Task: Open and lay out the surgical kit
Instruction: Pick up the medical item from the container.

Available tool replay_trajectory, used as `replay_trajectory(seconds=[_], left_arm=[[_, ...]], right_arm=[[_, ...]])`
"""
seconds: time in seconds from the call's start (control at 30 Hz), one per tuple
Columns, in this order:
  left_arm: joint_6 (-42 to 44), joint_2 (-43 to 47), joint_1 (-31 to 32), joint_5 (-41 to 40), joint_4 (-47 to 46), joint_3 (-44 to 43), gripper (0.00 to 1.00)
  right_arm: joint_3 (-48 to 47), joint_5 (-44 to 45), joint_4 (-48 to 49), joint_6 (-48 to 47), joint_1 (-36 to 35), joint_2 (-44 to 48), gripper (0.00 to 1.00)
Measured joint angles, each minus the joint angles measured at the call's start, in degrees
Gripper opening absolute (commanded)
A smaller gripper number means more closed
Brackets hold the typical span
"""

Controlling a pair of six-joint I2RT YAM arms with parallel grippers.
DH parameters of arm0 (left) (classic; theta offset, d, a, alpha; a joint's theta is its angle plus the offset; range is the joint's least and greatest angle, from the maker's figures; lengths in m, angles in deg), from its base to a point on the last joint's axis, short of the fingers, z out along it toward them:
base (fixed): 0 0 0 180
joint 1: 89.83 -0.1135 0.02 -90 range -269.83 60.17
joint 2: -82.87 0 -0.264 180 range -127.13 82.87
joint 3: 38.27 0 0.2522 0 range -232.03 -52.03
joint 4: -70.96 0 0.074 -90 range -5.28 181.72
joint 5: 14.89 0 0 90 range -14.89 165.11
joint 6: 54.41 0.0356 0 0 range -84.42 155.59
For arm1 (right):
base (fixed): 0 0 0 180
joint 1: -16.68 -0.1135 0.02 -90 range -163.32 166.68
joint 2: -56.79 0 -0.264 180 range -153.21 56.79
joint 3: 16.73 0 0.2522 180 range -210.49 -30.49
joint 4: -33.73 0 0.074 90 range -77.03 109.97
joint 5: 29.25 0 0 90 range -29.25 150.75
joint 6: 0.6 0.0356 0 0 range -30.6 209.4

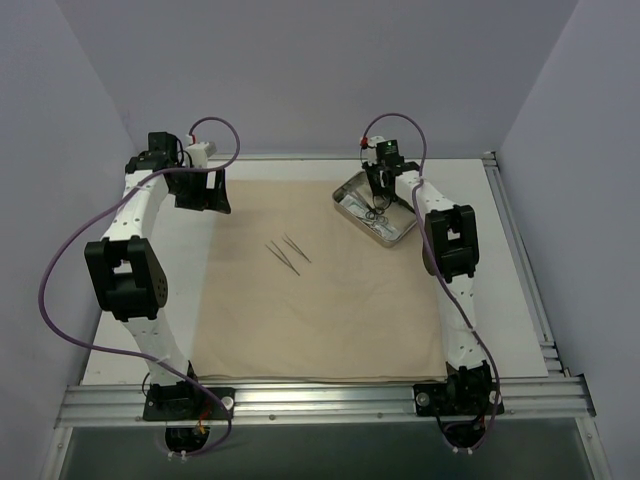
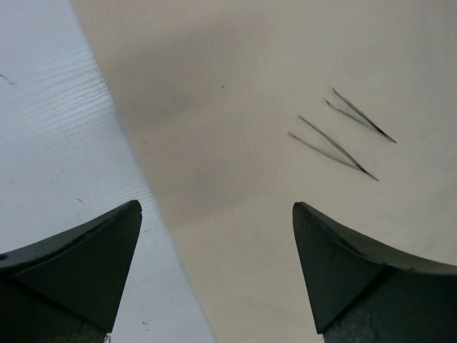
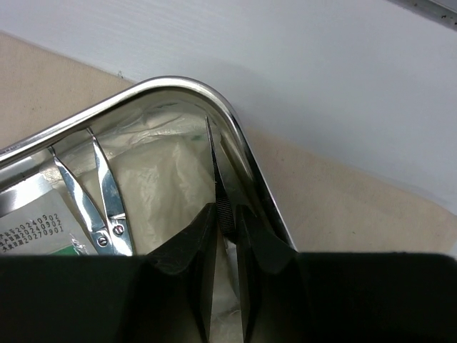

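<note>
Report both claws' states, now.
Left claw: open, holding nothing.
Right claw: closed on a thin metal instrument in the tray.

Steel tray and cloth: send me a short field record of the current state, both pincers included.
cloth: spread flat
tweezers: two pairs, side by side on the cloth
steel tray: on the cloth's far right; clamps and a printed packet inside
left pincer: open, empty, above the cloth's left edge
right pincer: inside the tray, shut on a slim metal instrument
</note>
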Motion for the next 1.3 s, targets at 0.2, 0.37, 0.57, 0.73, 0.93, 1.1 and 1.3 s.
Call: replay_trajectory(seconds=[0.2,0.37,0.57,0.73,0.93,1.1,1.3], left_arm=[[0.1,0.0,0.0,0.0,0.0,0.0,0.96],[0.2,0.0,0.0,0.0,0.0,0.0,0.96],[0.6,0.0,0.0,0.1,0.0,0.0,0.96],[0.9,0.0,0.0,0.4,0.0,0.0,0.96],[1.1,0.1,0.0,1.4,0.0,0.0,0.91],[1.2,1.7,0.2,4.0,0.0,0.0,0.84],[0.7,6.4,3.1,8.3,-0.1,0.0,0.88]], right_arm=[[1.6,-1.4,1.2,0.8,0.0,0.1,0.07],[2.8,-1.8,1.7,0.6,0.0,1.0,0.02],[4.4,-2.3,0.9,0.2,0.0,5.0,0.02],[4.9,-2.5,0.9,-0.7,0.0,9.6,0.01],[6.1,-3.7,0.8,-1.4,-0.5,13.4,0.0],[18.3,-7.3,5.2,-0.4,-3.0,22.2,0.0],[34.7,-14.1,23.5,8.4,-15.0,35.1,0.0]])
